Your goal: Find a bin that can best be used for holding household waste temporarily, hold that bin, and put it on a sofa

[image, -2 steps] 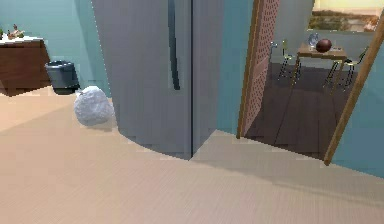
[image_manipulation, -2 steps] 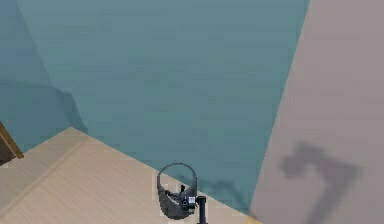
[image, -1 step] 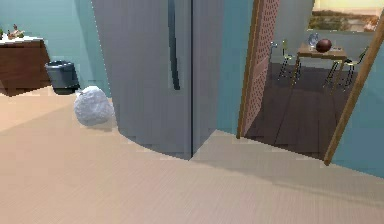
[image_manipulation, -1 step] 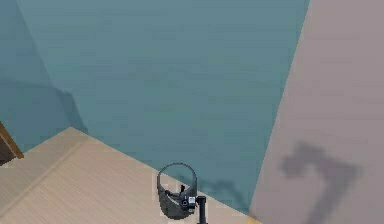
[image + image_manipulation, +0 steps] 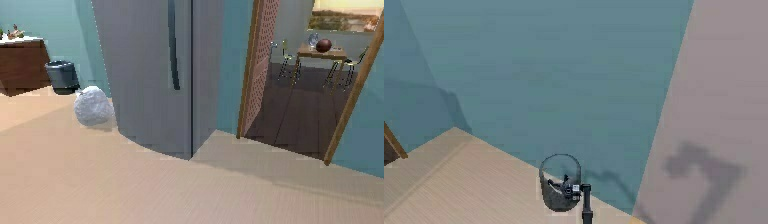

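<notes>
In the arm side view a dark grey round bin (image 5: 547,175) hangs at the far end of my arm (image 5: 588,208), above the wooden floor near the teal wall. My gripper (image 5: 560,187) reaches into its rim and holds the bin clear of the floor. In the forward view another dark bin (image 5: 62,75) stands on the floor at the far left, beside a wooden cabinet (image 5: 20,63). No sofa can be made out.
A tall grey fridge (image 5: 160,70) stands straight ahead, a white tied bag (image 5: 95,105) at its left foot. To the right an open doorway (image 5: 290,110) leads to a room with a table (image 5: 322,52) and chairs. A grey wall (image 5: 719,120) closes the arm side view's right.
</notes>
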Motion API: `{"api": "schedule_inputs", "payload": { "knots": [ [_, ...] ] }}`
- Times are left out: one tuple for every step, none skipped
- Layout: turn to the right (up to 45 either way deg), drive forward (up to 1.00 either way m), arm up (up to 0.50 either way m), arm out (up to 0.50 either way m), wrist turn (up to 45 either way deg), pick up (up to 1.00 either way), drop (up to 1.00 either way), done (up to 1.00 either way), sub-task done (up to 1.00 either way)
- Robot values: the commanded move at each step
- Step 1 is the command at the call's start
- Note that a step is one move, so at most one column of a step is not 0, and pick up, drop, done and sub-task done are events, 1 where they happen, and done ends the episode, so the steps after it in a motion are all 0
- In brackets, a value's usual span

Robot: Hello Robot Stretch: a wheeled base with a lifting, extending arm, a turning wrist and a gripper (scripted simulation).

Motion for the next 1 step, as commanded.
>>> {"api": "schedule_inputs", "payload": {
  "knots": [
    [0.0, 0.0, 0.5, 0.0, 0.0, 0.0, 0.0, 0.0, 0.0]
  ]
}}
